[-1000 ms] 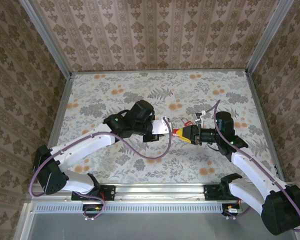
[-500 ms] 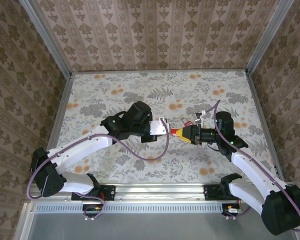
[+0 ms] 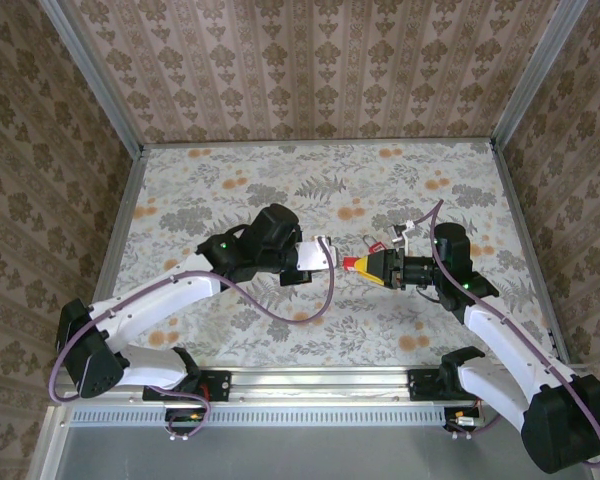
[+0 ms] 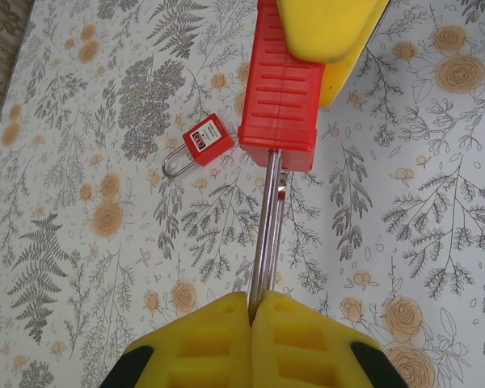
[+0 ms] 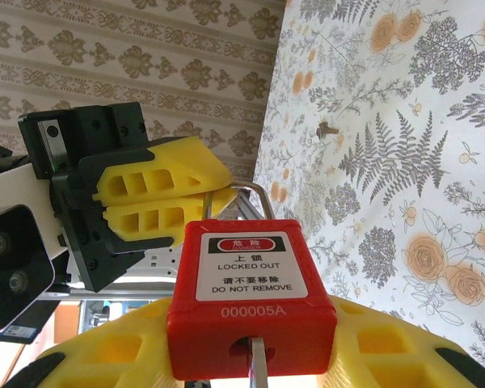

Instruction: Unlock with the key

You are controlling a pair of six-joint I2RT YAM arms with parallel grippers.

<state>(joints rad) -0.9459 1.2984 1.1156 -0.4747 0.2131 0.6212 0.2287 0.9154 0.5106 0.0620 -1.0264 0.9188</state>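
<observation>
A red padlock (image 5: 250, 283) labelled "LOCKED OUT" hangs in the air between the two arms. My right gripper (image 5: 250, 360) is shut on its body, yellow fingers (image 5: 388, 347) on both sides. A metal key blade (image 5: 259, 360) sits in the keyhole on the lock's underside; the key's head is hidden. My left gripper (image 4: 250, 311) is shut on the steel shackle (image 4: 267, 234), which runs from the padlock body (image 4: 281, 97) down into its pads. From above, the left gripper (image 3: 330, 258) and right gripper (image 3: 368, 266) meet over the table's middle.
A second, small red padlock (image 4: 206, 141) lies on the flowered tablecloth (image 4: 420, 202) under the held one, and shows from above as the small padlock (image 3: 377, 243). A small dark piece (image 5: 330, 128) lies on the cloth further off. Patterned walls close in three sides.
The left arm has shifted slightly to the left and toward the near edge, still gripping the shackle. The right arm and padlock have stayed in place.
</observation>
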